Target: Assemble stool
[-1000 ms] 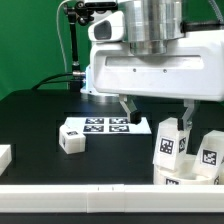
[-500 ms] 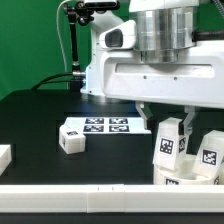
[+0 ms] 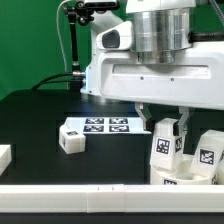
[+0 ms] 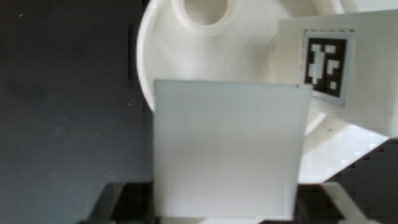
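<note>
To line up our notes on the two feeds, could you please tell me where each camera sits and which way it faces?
Exterior view: off the arm, beside the table and a little above it, facing across the black table to the marker board and stool legs; the arm and the tool show.
Wrist view: on the wrist, looking down the tool onto a leg and the seat; only its fingertips show.
Shared: the tool and the leg between its fingers.
</note>
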Robot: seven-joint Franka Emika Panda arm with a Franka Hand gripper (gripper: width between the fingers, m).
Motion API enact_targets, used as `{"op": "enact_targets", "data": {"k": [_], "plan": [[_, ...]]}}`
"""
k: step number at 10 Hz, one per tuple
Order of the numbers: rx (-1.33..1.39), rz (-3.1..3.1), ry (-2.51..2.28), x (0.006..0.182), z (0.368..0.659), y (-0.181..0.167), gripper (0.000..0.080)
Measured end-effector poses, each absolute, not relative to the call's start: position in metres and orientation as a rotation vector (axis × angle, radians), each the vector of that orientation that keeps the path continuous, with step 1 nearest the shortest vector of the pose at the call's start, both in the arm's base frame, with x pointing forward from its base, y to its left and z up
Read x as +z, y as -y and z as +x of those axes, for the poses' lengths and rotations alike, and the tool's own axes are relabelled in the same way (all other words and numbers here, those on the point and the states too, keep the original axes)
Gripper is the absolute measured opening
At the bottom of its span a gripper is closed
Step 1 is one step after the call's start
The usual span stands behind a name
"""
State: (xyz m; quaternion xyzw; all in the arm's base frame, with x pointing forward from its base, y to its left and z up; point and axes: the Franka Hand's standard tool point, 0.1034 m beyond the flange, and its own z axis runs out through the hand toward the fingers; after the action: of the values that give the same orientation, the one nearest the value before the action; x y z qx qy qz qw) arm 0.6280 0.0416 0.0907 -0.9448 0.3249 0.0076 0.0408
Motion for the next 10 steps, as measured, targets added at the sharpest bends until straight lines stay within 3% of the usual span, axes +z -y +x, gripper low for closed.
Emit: {"op": "enact_targets", "data": {"k": [10], "plan": [[0.055, -2.262, -2.02, 0.0888, 0.6297, -0.0393, 0.0334]]}}
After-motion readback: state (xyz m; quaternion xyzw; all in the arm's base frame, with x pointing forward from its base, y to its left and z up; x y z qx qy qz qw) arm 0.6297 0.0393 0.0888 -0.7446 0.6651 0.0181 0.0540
